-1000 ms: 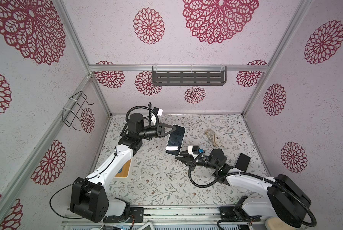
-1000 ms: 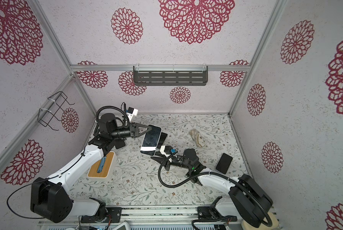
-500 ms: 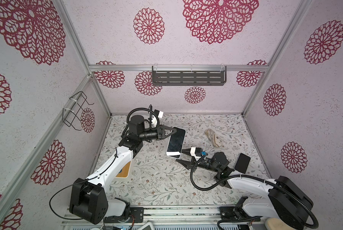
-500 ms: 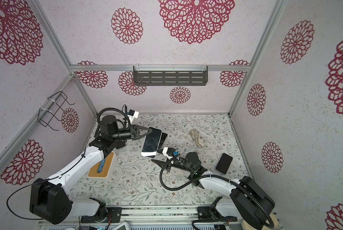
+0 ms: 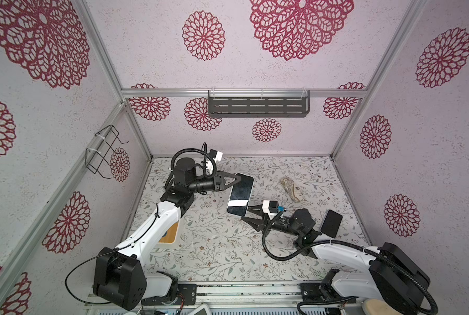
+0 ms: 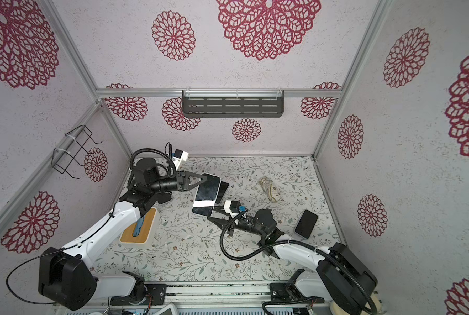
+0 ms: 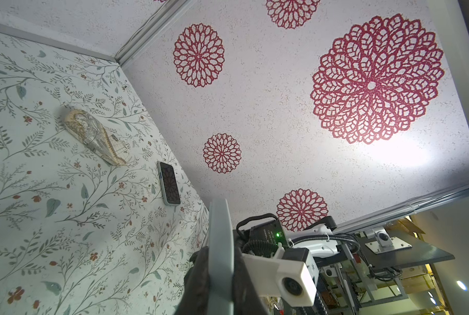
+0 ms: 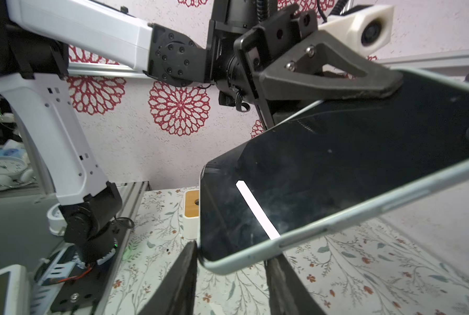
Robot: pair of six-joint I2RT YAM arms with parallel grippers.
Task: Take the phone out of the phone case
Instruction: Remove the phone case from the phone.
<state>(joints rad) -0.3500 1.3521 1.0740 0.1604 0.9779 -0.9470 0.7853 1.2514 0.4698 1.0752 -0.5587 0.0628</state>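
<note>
Right wrist view: phone (image 8: 337, 163) not yet out of its phone case (image 8: 364, 207) — the whole job is left. Above the desk (image 5: 200, 245), left tool (image 5: 238, 179) clenches its 11 o'clock corner; right tool (image 5: 245, 213), released, straddles the 5 o'clock corner.

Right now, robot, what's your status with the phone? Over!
Left jaws shut on the phone, held in the air. Phone still inside its case. Right jaws straddle its lower corner, grip unclear. Nothing blocking.

Black-screened phone (image 5: 240, 195) in a pale, perhaps grey-blue phone case (image 8: 350, 218); table (image 5: 214, 245) white with green sprigs; walls (image 5: 173, 68) pinkish-white with crimson rosettes
</note>
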